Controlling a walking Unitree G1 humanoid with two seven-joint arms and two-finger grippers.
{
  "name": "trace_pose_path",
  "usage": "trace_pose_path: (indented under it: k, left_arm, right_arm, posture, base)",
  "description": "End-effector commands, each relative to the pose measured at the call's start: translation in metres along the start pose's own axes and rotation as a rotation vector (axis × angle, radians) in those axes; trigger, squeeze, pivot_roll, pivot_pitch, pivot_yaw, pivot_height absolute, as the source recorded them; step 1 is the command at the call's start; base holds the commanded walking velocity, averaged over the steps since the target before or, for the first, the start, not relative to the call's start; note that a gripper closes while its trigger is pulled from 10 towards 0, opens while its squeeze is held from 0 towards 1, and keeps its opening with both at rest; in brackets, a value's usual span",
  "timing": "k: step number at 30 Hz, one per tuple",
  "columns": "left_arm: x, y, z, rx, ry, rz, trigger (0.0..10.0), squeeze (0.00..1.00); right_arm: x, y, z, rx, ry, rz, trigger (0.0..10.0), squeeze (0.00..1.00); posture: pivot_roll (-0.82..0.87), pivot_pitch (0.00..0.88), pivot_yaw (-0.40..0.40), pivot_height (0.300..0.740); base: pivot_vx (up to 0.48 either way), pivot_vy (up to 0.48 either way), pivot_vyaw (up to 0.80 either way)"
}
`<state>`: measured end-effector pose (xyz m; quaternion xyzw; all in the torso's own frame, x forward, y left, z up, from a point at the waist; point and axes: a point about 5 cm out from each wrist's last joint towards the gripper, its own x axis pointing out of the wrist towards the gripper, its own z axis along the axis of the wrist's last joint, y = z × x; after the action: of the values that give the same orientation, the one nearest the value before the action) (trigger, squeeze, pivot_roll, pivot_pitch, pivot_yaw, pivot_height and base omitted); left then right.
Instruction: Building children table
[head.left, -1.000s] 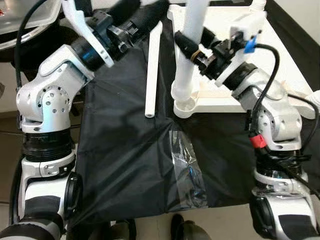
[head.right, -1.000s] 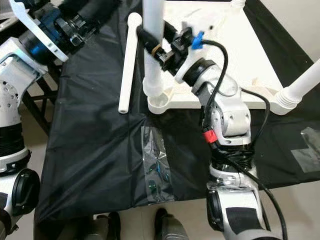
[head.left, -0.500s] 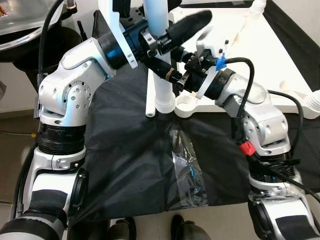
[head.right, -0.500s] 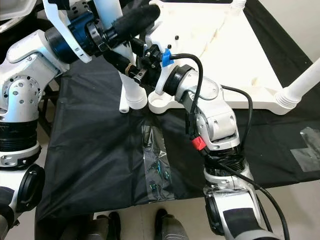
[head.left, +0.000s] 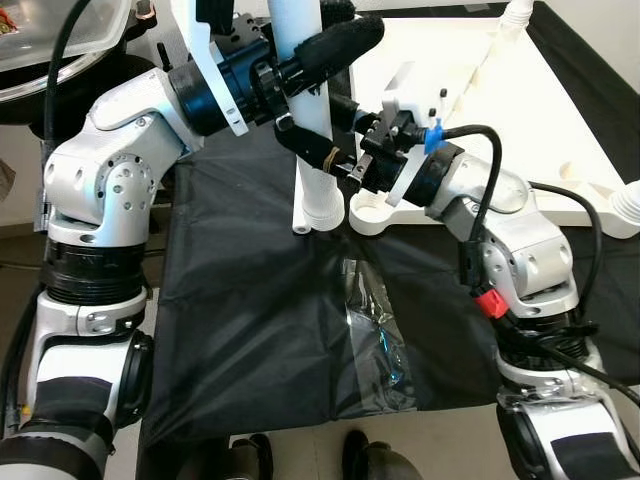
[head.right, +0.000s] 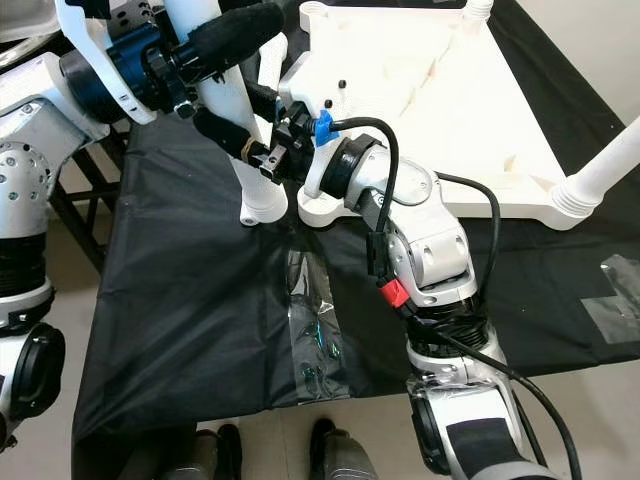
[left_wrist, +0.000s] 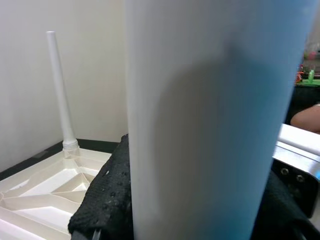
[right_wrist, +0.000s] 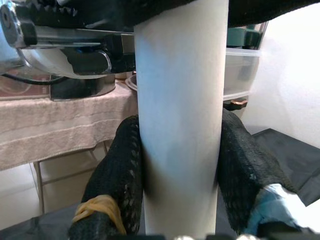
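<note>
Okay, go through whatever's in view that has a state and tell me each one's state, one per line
Held table leg: upright, lifted beside the corner socket, not seated.
Left claw: shut on the held table leg.
Right claw: shut on the held table leg.
Corner socket: empty.
Tabletop: upside down.
Spare leg: lying flat on the black cloth.

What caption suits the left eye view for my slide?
Both grippers, left and right, clamp a white table leg beside the tabletop's empty corner socket.

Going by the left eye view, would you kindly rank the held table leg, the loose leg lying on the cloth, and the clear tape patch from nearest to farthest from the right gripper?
From the right gripper:
1. Held table leg, upright between its fingers.
2. Loose leg, lying flat on the black cloth just to the robot's left.
3. Clear tape patch, farther along the cloth toward the robot.
</note>
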<state>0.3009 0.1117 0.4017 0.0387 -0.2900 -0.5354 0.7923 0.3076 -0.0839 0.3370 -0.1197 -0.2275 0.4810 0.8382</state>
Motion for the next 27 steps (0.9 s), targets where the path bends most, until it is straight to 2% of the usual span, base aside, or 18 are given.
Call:
trace_pose_path:
  k: [1, 3, 5, 7, 9, 11, 13, 17, 18, 23, 27]
  left_arm:
    - [0.003, -0.008, 0.001, -0.005, 0.028, -0.116, 0.0, 0.00]
    - [0.005, -0.014, 0.001, -0.024, 0.042, -0.187, 0.0, 0.00]
    - [0.005, -0.014, 0.001, -0.024, 0.042, -0.187, 0.0, 0.00]
    - [0.010, -0.027, 0.003, -0.053, 0.039, -0.285, 0.0, 0.00]
    - [0.010, -0.027, 0.003, -0.053, 0.039, -0.285, 0.0, 0.00]
    - [0.017, -0.037, 0.004, -0.065, 0.032, -0.355, 0.0, 0.00]
    - [0.021, -0.040, 0.005, -0.068, 0.022, -0.374, 0.0, 0.00]
    - [0.035, -0.055, 0.011, -0.084, -0.036, -0.405, 0.0, 0.00]
    - [0.037, -0.057, 0.012, -0.085, -0.046, -0.410, 0.0, 0.00]
    - [0.043, -0.066, 0.015, -0.097, -0.067, -0.437, 0.0, 0.00]
    - [0.043, -0.072, 0.016, -0.097, -0.066, -0.459, 0.0, 0.00]
  right_arm:
    - [-0.008, 0.000, 0.002, 0.013, -0.009, 0.061, 10.0, 1.00]
    - [-0.020, 0.003, 0.001, 0.054, 0.011, 0.180, 10.0, 1.00]
    - [-0.020, 0.003, 0.001, 0.054, 0.011, 0.180, 10.0, 1.00]
    - [-0.029, 0.003, 0.004, 0.071, 0.025, 0.298, 10.0, 1.00]
    - [-0.029, 0.003, 0.004, 0.071, 0.025, 0.298, 10.0, 1.00]
    - [-0.031, 0.005, 0.006, 0.069, 0.035, 0.390, 10.0, 1.00]
    - [-0.030, 0.006, 0.006, 0.069, 0.037, 0.409, 10.0, 1.00]
    - [-0.025, 0.015, -0.010, 0.072, 0.103, 0.447, 10.0, 1.00]
    - [-0.023, 0.020, -0.016, 0.085, 0.119, 0.462, 10.0, 0.00]
    - [-0.015, 0.034, -0.024, 0.138, 0.118, 0.496, 10.0, 0.00]
    - [-0.012, 0.037, -0.023, 0.155, 0.100, 0.500, 10.0, 0.00]
  posture:
    - [0.02, 0.222, -0.012, 0.740]
    - [0.02, 0.224, -0.012, 0.740]
    - [0.02, 0.224, -0.012, 0.740]
    - [0.02, 0.224, -0.013, 0.740]
    - [0.02, 0.224, -0.013, 0.740]
    - [0.02, 0.223, -0.015, 0.740]
    - [0.02, 0.222, -0.015, 0.740]
    - [0.02, 0.220, -0.015, 0.740]
    - [0.03, 0.221, -0.015, 0.740]
    - [0.03, 0.220, -0.014, 0.740]
    - [0.03, 0.218, -0.013, 0.740]
  base:
    - [0.000, 0.000, 0.00]
    - [0.000, 0.000, 0.00]
    - [0.000, 0.000, 0.00]
    - [0.000, 0.000, 0.00]
    - [0.000, 0.000, 0.00]
    - [0.000, 0.000, 0.00]
    - [0.000, 0.000, 0.00]
    - [0.000, 0.000, 0.00]
    - [0.000, 0.000, 0.00]
    - [0.000, 0.000, 0.00]
    - [0.000, 0.000, 0.00]
